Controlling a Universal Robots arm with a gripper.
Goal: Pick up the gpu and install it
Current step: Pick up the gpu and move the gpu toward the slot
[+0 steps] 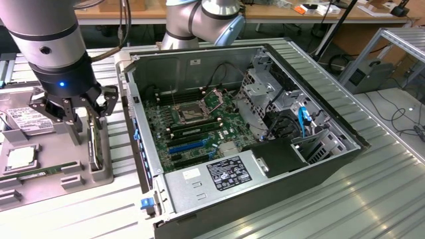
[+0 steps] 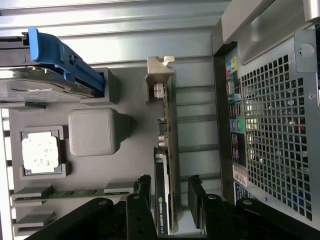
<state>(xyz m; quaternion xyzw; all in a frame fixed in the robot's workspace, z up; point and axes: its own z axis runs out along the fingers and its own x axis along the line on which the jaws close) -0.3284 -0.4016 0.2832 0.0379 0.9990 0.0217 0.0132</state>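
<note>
- gpu [image 1: 93,147] [image 2: 169,135] stands on edge in a slot of the gray tray [image 1: 40,177] [image 2: 135,150], beside the case [image 1: 265,199] [image 2: 270,125], on the exterior view's left.
- Gripper [image 1: 85,117] [image 2: 169,184] is partly open, straddling the card's black end. One of its fingers [image 2: 196,195] is on each side, and a gap shows at one.

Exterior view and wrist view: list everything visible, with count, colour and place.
table: one, silver, ribbed.
computer case: one, black, side open, on the table.
tray: one, grey, at the exterior view's left of the computer case.
gpu: one, green board with black face, standing on edge in the tray.
hard drive: one, silver with white label, in the tray.
processor chip: one, silver, in the tray.
memory stick: one, green, lying in the tray.
arm: one, silver-grey, above the tray.
hand: one, black, open, fingers either side of the gpu.
</note>
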